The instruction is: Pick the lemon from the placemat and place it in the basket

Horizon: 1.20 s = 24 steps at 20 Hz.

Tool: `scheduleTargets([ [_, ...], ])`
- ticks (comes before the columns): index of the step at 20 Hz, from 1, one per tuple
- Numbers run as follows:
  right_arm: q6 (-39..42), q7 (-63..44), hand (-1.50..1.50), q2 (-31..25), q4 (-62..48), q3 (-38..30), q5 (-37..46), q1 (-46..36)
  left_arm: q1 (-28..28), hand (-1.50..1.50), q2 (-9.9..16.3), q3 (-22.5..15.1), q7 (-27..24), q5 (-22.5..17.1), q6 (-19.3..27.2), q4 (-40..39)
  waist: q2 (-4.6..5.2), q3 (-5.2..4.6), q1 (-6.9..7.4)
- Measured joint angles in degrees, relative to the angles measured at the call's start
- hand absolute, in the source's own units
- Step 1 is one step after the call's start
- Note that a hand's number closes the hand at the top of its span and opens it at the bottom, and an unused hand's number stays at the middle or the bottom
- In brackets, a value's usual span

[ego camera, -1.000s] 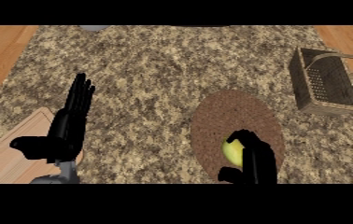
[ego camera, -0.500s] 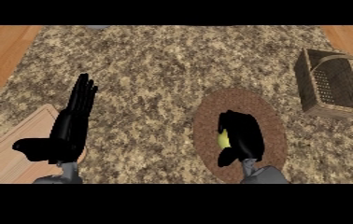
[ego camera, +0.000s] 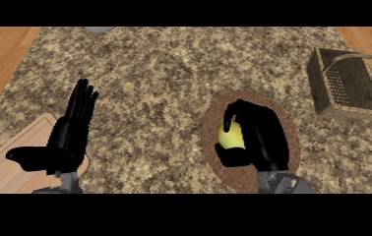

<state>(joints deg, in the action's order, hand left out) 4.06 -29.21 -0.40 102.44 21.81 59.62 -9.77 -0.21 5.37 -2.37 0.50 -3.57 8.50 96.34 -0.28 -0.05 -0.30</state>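
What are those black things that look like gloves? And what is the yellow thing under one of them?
Those are a robot's two hands, seen from its head as it looks straight down at a kitchen counter with a speckled stone top. The grey bits at the bottom are its forearms.

The right hand is curled round the yellow thing, which is a lemon. The lemon is over a round brown placemat. I cannot tell whether it is lifted or touching the mat.

The left hand is open with its fingers straight, just resting near the lower left, holding nothing. Beside it is a light wooden board.

At the right edge stands a woven basket with a handle. That is where the lemon is meant to go.
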Motion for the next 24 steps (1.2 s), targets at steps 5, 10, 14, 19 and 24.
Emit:
scheduleTargets([
  [5, 4.42, -6.89, 1.50, 0.25, 15.71, 0.57, -3.79, -1.65, -0.17, 0.00, 0.25, 0.38, 0.25, -0.18, -0.42, -0.28, -0.04, 0.01, -0.20],
  [10, 12.11, -17.43, 1.50, 0.35, 29.00, -1.46, -7.63, -5.17, 0.08, 0.00, 0.04, 0.46, -0.50, 0.21, -0.59, -0.65, 0.03, 0.01, -0.05],
  [14, 17.41, -23.96, 1.50, 0.24, 30.53, -5.93, -8.38, -10.42, 0.61, 0.00, -0.64, -0.02, -0.62, 0.91, -0.12, -0.22, 0.07, 0.01, 0.07],
  [19, 22.67, -23.62, 1.50, -3.34, 30.35, -14.64, -9.01, -13.41, -0.45, 0.00, -0.21, 0.70, 0.80, 0.58, -0.45, 0.19, 0.12, 0.02, 0.00],
  [24, 28.05, -20.19, 1.50, -9.14, 29.50, -25.57, -11.37, -14.59, 0.61, 0.00, -0.31, 0.65, 1.13, 0.64, -0.70, 1.64, 0.13, 0.05, 0.02],
])
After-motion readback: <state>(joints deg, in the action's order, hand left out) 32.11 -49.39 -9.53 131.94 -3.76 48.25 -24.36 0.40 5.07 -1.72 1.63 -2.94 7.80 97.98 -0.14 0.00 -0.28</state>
